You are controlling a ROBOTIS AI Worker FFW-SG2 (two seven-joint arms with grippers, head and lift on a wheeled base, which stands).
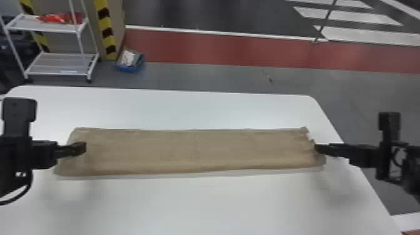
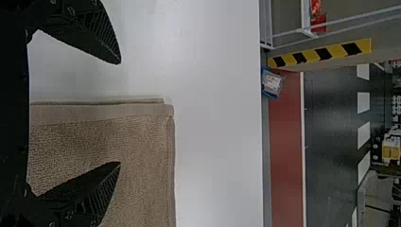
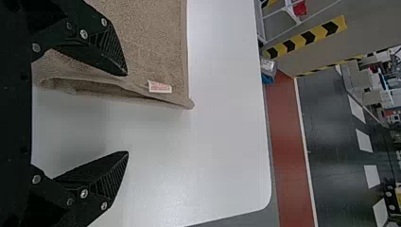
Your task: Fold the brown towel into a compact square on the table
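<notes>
Black, hard and pointy, the left gripper has its jaws wide open, with one ridged finger over the left end of the fuzzy brown cloth towel. Just like it, the black right gripper has open jaws at the other end. Between them, the towel lies folded in a long, flat strip on the smooth white bench. Its right end is wavy, with a little white tag. Farther off are a blue box, a white metal cart and a flat red floor stripe.
</notes>
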